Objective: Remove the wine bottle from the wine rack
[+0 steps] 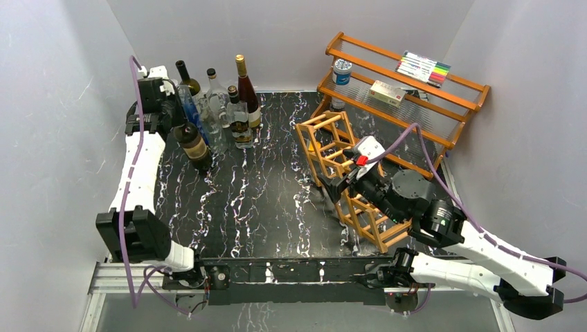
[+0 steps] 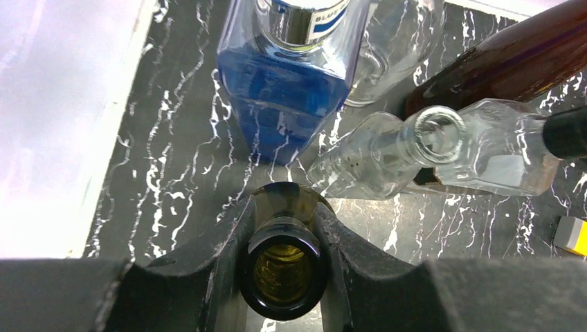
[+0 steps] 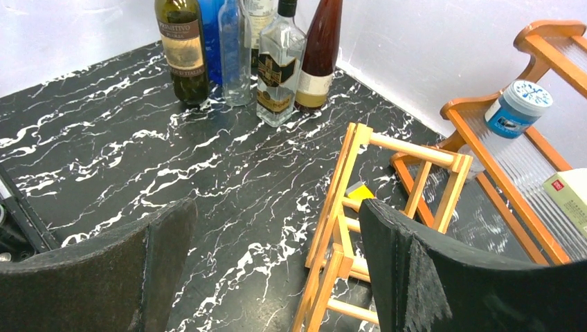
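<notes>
Bottle mouth (image 2: 284, 277) in left hand (image 2: 285, 206), wrist-view only

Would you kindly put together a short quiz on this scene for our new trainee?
1. True or false: the left fingers are closed on the neck of the dark wine bottle.
2. The right fingers are: A) open, near the wine rack; B) shut on a rack bar; C) holding a clear bottle.
3. Fill in: the blue-lidded jar sits on the ____.
Key: 1 true; 2 A; 3 the two-tier shelf.
</notes>
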